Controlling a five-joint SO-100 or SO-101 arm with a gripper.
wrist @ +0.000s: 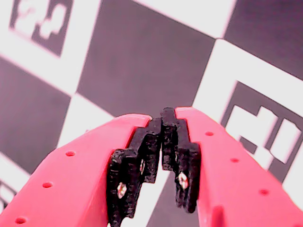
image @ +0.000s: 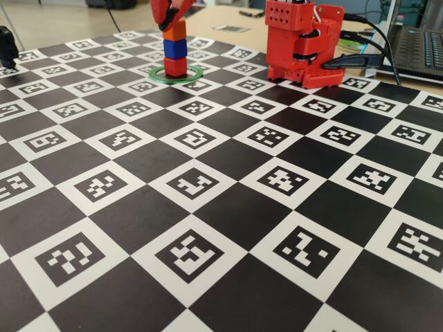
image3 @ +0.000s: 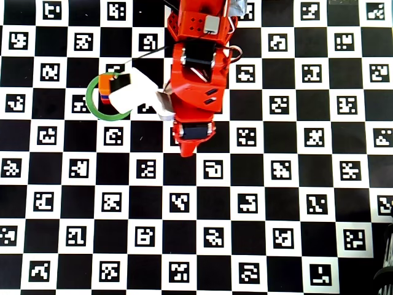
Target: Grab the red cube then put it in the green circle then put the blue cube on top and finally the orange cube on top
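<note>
You are at the last step: at the upper left of the fixed view, the small matte red cube [image: 175,66] sits inside the thin green plastic ring [image: 194,76], with the deep-blue cube [image: 174,48] and bright-orange cube [image: 174,30] stacked on it. The red gripper [image: 168,19] is clear of the stack, over bare board; its fingers [wrist: 150,151] are nearly together, holding nothing. Next, draw back toward the base without nudging the 3 cubes. The worktop [image: 228,207] carries only coded square markers, no readable writing.

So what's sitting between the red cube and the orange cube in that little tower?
The blue cube, in the fixed view: it rests on the red cube and carries the orange cube.
</note>
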